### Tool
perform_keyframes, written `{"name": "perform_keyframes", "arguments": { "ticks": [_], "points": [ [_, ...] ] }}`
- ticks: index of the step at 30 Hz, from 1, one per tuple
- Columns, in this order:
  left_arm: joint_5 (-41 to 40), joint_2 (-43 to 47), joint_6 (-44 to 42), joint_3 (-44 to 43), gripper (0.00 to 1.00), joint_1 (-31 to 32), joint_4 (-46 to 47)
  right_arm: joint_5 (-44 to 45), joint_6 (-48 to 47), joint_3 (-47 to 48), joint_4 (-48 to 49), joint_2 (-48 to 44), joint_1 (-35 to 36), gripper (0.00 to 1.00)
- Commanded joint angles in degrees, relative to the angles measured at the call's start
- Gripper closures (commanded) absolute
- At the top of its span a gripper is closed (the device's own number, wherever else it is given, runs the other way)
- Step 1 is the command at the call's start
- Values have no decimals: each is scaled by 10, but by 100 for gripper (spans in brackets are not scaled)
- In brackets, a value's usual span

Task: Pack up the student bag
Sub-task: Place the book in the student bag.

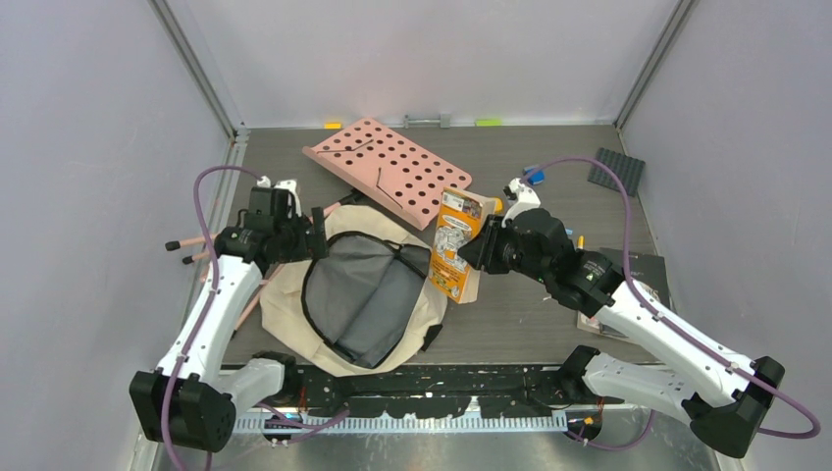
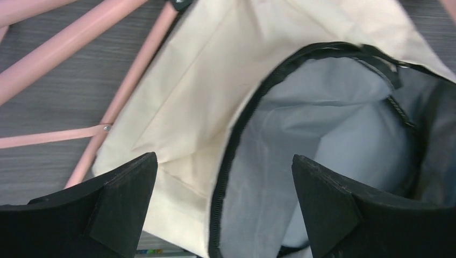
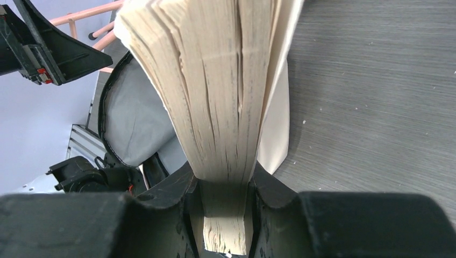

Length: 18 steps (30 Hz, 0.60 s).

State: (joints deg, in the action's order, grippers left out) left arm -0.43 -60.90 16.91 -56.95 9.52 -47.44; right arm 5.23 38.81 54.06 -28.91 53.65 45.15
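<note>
The bag (image 1: 363, 294) lies open on the bench (image 1: 549, 186), left of centre, grey lining showing. The right tool (image 1: 473, 251) is clenched on an orange book (image 1: 453, 245), held upright just beside the bag. The left tool (image 2: 223, 172) is released above the rim — nothing holds the mouth open. Risk: fanned pages snag the zipper, or the book slips. Cover print is unreadable.

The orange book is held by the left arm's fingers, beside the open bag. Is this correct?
Not quite: the right arm's fingers hold the orange book, not the left's, as the right wrist view shows. It is beside the open student bag.
</note>
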Motion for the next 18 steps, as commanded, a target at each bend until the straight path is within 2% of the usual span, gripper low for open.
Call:
{"name": "perform_keyframes", "arguments": {
  "ticks": [1, 10, 12, 15, 17, 18],
  "points": [
    [-48, -14, -18, 14, 0, -28, -16, -4, 31, 9, 37, -5, 1, 99],
    [37, -48, -6, 41, 1, -53, -9, -44, 88, -5, 78, 12, 3, 99],
    [60, -56, -4, 42, 5, -53, -3, -63, 107, -2, 92, 25, 9, 99],
    [111, -69, 3, 48, 22, -53, 9, -63, 137, 0, 121, 44, 22, 99],
    [137, -76, 4, 46, 43, -52, 12, -55, 155, 1, 135, 52, 33, 99],
    [146, -76, 3, 45, 60, -52, 13, -36, 169, -1, 140, 54, 40, 99]
  ]
}}
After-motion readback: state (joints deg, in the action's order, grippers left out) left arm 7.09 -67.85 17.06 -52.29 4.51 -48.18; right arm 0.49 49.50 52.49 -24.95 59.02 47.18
